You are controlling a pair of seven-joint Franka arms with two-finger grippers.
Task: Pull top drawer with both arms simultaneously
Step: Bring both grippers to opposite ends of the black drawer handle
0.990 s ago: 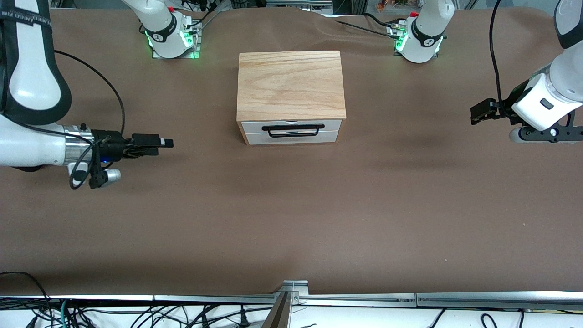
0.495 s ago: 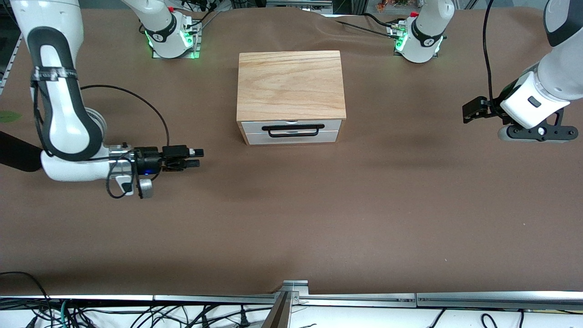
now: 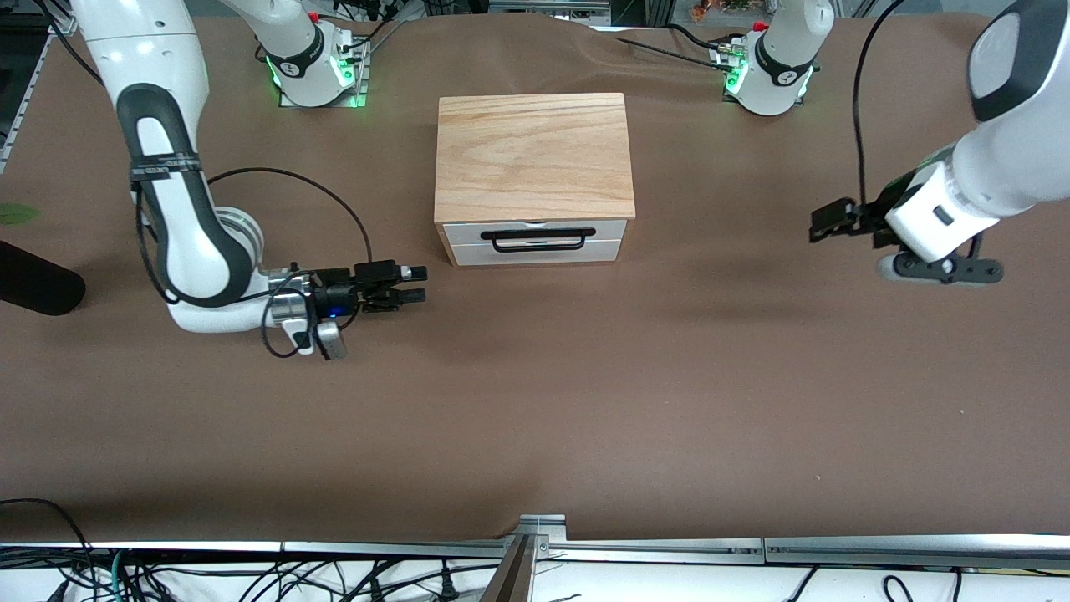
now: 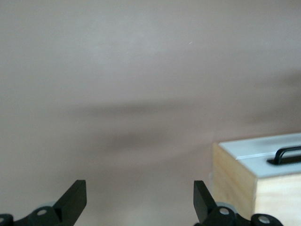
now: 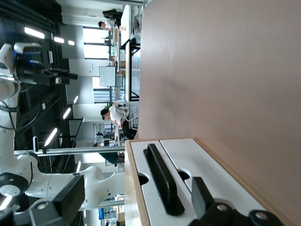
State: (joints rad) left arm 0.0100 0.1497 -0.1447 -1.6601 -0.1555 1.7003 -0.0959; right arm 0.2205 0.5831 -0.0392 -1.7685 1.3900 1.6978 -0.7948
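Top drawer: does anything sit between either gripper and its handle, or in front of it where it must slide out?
Nothing visible does. Bare brown table lies between the top drawer and both the right gripper and left gripper, both open, and in front of the drawer.

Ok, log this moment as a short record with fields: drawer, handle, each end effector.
top drawer: shut, flush with the box front
handle: black bar, untouched
box top: light oak
right end effector: open, well above the table toward the right arm's end of the box
left end effector: open, over the table toward the left arm's end
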